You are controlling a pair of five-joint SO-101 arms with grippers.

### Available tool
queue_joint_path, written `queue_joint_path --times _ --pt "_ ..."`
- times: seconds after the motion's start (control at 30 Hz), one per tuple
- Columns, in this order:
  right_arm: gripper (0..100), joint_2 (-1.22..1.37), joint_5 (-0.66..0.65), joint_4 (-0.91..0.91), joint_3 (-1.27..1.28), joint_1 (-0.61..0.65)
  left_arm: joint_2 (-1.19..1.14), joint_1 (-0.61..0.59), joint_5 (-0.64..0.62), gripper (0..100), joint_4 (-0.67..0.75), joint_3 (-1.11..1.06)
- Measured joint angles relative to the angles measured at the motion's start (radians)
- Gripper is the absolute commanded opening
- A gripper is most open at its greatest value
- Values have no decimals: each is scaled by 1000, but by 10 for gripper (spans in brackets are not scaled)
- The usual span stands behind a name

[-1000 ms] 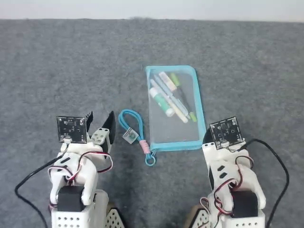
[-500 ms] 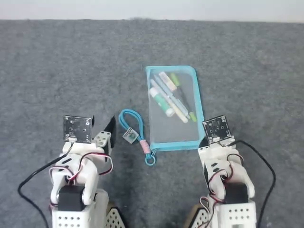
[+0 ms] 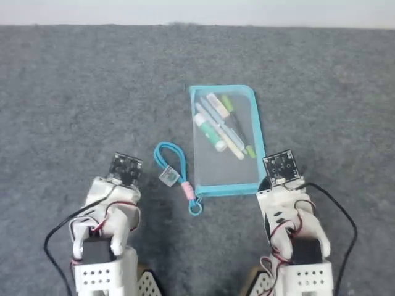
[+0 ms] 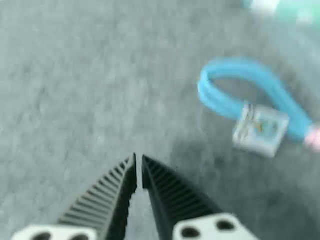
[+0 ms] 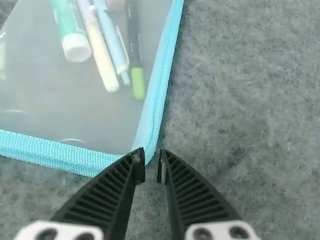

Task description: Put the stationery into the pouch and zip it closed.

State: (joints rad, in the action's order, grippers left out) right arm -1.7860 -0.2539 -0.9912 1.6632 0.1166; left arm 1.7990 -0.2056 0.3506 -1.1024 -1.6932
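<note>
1. The pouch (image 3: 226, 171) lies flat on the grey table (image 3: 74, 92), in front of the two arms and nearer to the right one. It has a clear front and a blue woven edge.
2. The pens (image 3: 222, 126) are already inside, grouped in the far half. I judge the filled pouch to be light and soft. It will probably bend if it is lifted by one corner, and the pens can slide inside.
3. The clear film looks smooth, so I think it is slippery. The woven edge should give a better hold.
4. The zipper pull (image 3: 195, 208) sits at the near left corner and is joined to a blue loop strap (image 4: 220, 102) with a small tag (image 4: 260, 131). I cannot tell if the zipper is fully closed. The pull is small, and the strap is soft and easier to pinch.
5. The right gripper (image 5: 150, 160) is just at the near right corner of the pouch. Its jaws are almost together, with nothing between them.
6. The left gripper (image 4: 138, 162) is over the bare table near the strap but apart from it. Its jaws are nearly touching and empty.
</note>
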Motion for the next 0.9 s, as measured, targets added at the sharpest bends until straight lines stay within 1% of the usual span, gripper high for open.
queue_joint_path --times 0.13,0.2,0.3,0.4,0.9 --pt "47 0 0 -94 0 0 0 0 37 13 -140 0" --pt "46 0 0 -167 0 0 0 -6 51 13 -170 0" --pt "46 0 0 -252 0 0 0 -6 61 13 -170 0" --pt "48 0 0 -285 0 0 0 -6 61 13 -170 0" --pt "48 0 0 -287 0 0 0 -6 61 13 -170 0"
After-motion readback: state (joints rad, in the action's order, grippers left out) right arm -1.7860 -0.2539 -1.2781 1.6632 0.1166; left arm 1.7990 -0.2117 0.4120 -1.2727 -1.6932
